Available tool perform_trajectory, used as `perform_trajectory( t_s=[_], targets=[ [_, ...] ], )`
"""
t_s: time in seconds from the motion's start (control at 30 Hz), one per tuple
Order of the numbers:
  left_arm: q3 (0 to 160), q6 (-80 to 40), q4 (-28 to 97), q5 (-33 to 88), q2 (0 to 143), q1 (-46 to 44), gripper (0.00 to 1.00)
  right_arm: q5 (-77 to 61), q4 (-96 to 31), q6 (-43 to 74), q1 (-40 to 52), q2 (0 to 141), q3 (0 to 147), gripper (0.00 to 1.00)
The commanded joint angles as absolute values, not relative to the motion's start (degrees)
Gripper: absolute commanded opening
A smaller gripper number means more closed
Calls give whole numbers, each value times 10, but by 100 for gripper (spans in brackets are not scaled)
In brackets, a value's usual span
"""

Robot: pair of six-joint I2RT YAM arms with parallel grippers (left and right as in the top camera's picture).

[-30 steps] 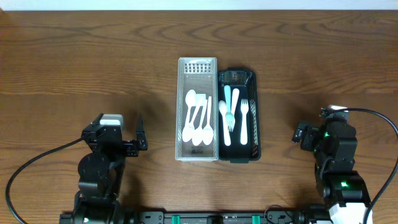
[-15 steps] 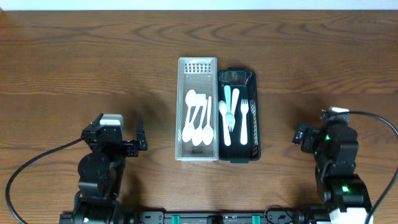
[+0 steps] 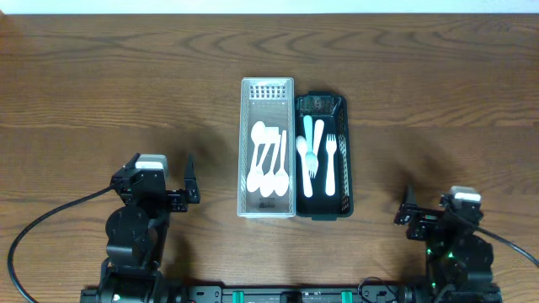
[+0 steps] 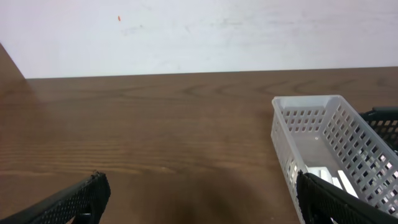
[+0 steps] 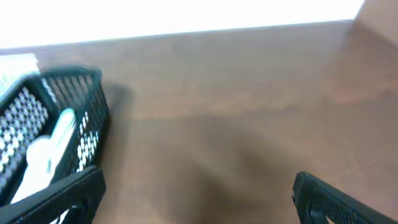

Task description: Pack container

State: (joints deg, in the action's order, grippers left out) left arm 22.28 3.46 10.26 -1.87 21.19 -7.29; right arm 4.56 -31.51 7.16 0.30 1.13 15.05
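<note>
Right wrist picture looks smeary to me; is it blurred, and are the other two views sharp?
Right wrist view: yes, blurred; the black basket and the wood grain look soft. Left wrist view: sharp; the holes of the white basket are crisp. Overhead view: sharp and evenly lit, with only faint shadows on the table and no glare.

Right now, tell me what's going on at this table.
Two robot arms are on a cutlery-packing job, but nothing is being handled at this moment. The left gripper and right gripper are both open and empty, raised high near the front of the table, one on each side of the baskets. The white basket holds white spoons. The black basket right beside it holds white forks and a teal utensil.
</note>
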Motion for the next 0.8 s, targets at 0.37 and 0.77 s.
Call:
perform_trajectory(
  t_s=[0.37,0.77],
  targets=[
    [220,39,103,-21,210,-75,98,67,-36,57,32,3,3,99],
    [220,39,103,-21,209,-75,98,69,-36,57,32,3,3,99]
  ],
)
